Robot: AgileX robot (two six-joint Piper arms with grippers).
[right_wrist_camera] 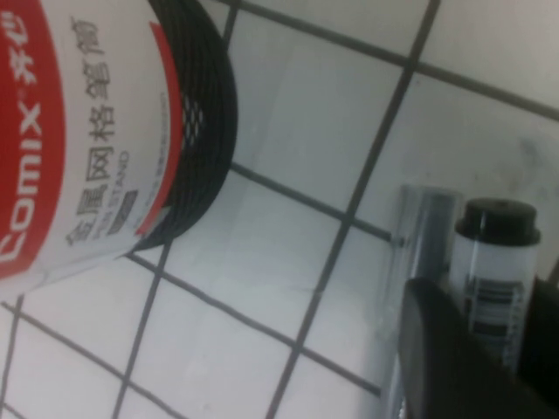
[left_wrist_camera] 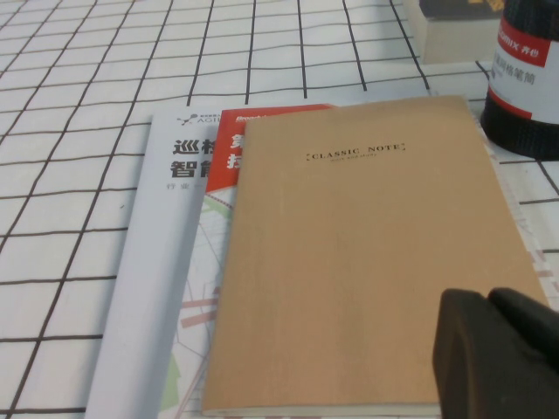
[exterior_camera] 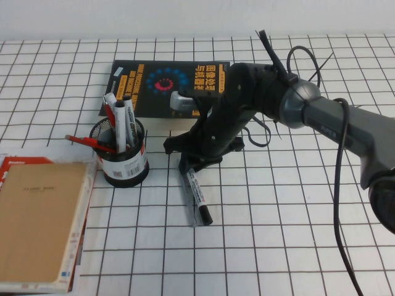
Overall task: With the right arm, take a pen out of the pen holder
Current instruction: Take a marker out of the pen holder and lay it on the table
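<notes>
Pen holder: a black mesh pen holder [exterior_camera: 125, 165] with a red-and-white label is stood in the left half of the bench [exterior_camera: 278, 234], about midway between the far and near edges.
Contents: white markers [exterior_camera: 123, 117] with dark caps are stood upright in it, and a red pen [exterior_camera: 89, 143] is leaned out toward the left edge. The exact count cannot be made out.
Pen: a pen [exterior_camera: 197, 197], white-barrelled with a black cap, is outside the holder, just to its right, with a clear grey pen beside it. It is slanted, with the capped end down on the bench toward the near edge.
Right gripper: the right gripper [exterior_camera: 192, 168] is held low beside the holder and is at the pen's upper end. In the right wrist view the barrel is seen between its dark fingers [right_wrist_camera: 441, 349].
Left gripper: the left gripper [left_wrist_camera: 491, 305] is clenched and held over the notebook at the near-left corner.
Hidden: the pen's upper end is covered by the right gripper in the high view. The holder's rim is cut off in the right wrist view.
Surroundings: a black book [exterior_camera: 148, 83] is laid behind the holder toward the far edge, partly covered by the right arm and its cables [exterior_camera: 302, 58]. A tan notebook [exterior_camera: 37, 222] is stacked on a red booklet [exterior_camera: 18, 161] and a white leaflet [left_wrist_camera: 148, 288].
</notes>
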